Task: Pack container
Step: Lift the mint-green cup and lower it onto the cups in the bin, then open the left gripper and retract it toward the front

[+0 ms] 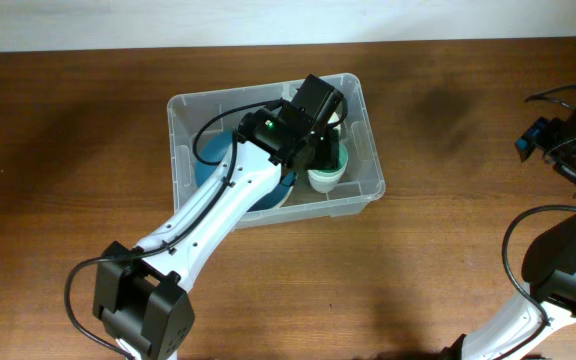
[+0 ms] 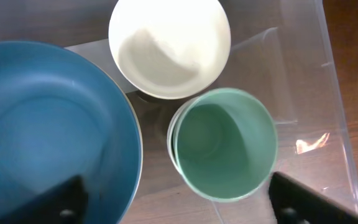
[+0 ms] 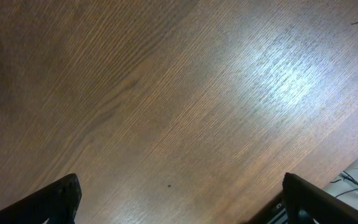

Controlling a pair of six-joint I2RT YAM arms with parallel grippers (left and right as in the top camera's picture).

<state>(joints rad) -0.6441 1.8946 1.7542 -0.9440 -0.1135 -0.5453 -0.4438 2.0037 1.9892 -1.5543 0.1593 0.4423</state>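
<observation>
The clear plastic container [image 1: 183, 135] sits at the table's middle back. Inside it lie a blue bowl [image 2: 42, 124], a white bowl [image 2: 166, 43] and a green cup [image 2: 225, 143] nested in a white cup. In the overhead view the blue bowl [image 1: 213, 150] and the green cup [image 1: 326, 178] show partly under the arm. My left gripper [image 2: 179, 205] hangs open and empty over the container, above the green cup and the blue bowl's edge. My right gripper [image 3: 179, 202] is open and empty over bare wood at the far right.
The container's clear wall [image 2: 328, 93] runs along the right of the left wrist view. The brown wooden table [image 1: 448, 250] surrounds the container. The right arm [image 1: 568, 130] stands at the table's right edge, with cables beside it.
</observation>
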